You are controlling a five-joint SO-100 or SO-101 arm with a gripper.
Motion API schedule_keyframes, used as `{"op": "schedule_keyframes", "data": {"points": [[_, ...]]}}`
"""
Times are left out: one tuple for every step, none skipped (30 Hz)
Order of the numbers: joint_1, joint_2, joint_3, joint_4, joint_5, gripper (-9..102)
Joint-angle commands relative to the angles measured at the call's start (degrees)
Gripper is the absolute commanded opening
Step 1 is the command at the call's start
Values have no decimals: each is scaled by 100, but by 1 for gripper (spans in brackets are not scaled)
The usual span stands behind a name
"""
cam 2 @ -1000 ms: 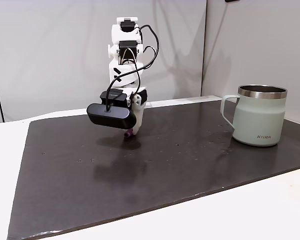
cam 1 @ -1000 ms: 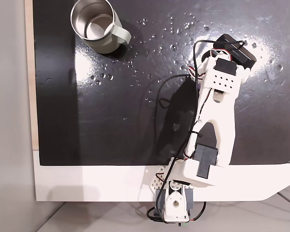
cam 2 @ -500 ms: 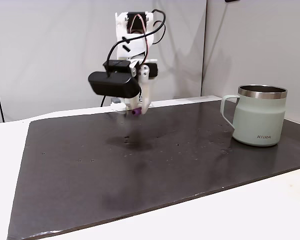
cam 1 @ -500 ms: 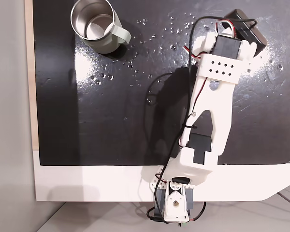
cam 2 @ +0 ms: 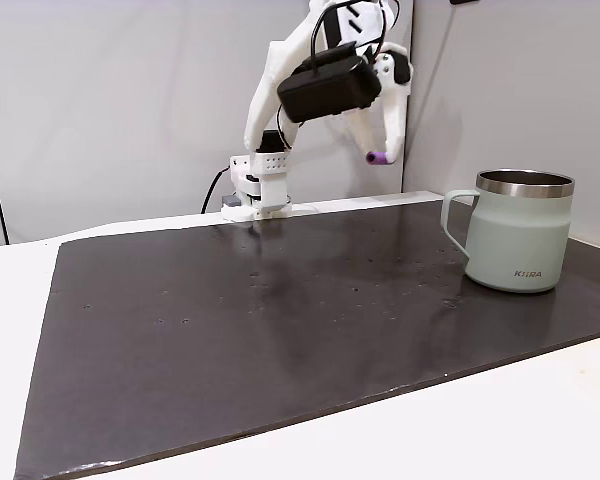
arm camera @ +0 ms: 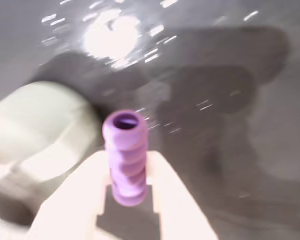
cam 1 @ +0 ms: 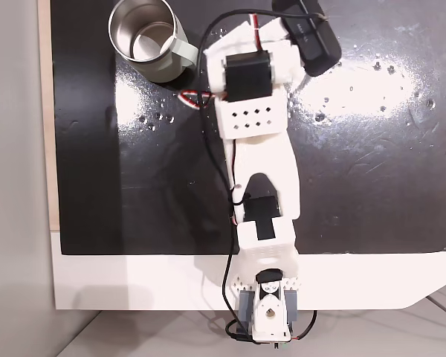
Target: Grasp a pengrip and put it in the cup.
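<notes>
Claw (arm camera: pixel 126 192) clamps purple pengrip (arm camera: pixel 125 157), raised high above tabletop (cam 2: pixel 280 320), left of steel cup (cam 2: pixel 515 235) in side fixed view.

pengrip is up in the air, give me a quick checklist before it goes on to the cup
1. Grasp: the gripper is shut on the purple pengrip, tube end poking out past the fingertips. ok
2. Lift: in a fixed view the pengrip hangs well above the black mat. ok
3. Height against the rim: the pengrip sits higher than the cup rim. ok
4. Over the cup opening: not yet, the cup lies off to the side. not ok
5. Cup upright, mouth open: ok
6. Cup inside free of things: nothing seen in it. ok
</notes>
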Motion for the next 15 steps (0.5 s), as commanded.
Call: {"op": "schedule_keyframes", "data": {"points": [[-404,-193,-1151,35,703,0],[-536,-352,-1459,26,861,0],[-668,-501,-1775,18,1028,0],[-791,-668,-2083,-35,1213,0],[-896,-809,-2312,-114,1397,0],[-993,-888,-2426,-255,1600,0],[-1072,-923,-2435,-422,1819,0],[-1151,-940,-2435,-571,2039,0],[-1230,-967,-2435,-703,2206,0],[-1310,-993,-2435,-826,2391,0],[-1389,-1020,-2435,-949,2566,0],[-1459,-1046,-2435,-1081,2716,0],[-1538,-1072,-2435,-1222,2813,0],[-1617,-1090,-2435,-1354,2839,0],[-1688,-1116,-2435,-1468,2839,0]]}}
